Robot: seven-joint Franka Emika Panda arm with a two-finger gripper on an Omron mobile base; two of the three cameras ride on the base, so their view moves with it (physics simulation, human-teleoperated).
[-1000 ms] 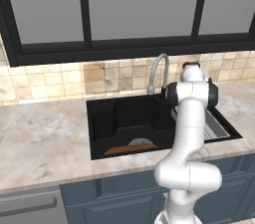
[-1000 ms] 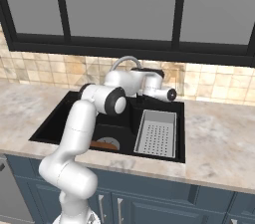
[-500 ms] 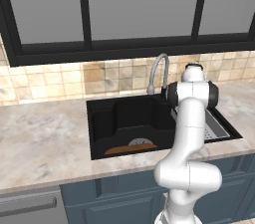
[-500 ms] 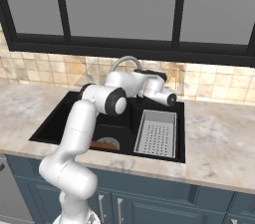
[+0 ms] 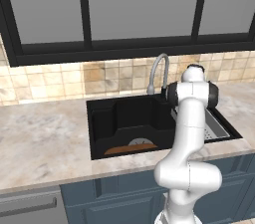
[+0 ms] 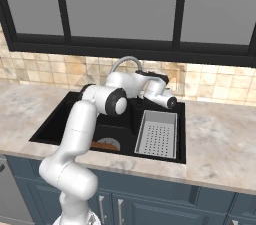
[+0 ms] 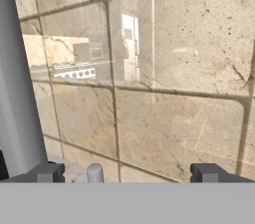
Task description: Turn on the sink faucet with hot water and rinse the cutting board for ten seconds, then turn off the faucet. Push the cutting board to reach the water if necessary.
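Hand view: beige tile backsplash (image 7: pixel 174 93) | marbled counter (image 5: pixel 45 143) | gripper fingers

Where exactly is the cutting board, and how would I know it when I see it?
Look under the window at the black sink set in the marble counter. On its floor, against the near wall, lies the cutting board, flat and thin. It is the only orange-brown thing there, unlike the grey drain disc beside it.

one faucet (image 5: pixel 158 72), one cutting board (image 5: pixel 130 149), one strainer tray (image 6: pixel 158 133).
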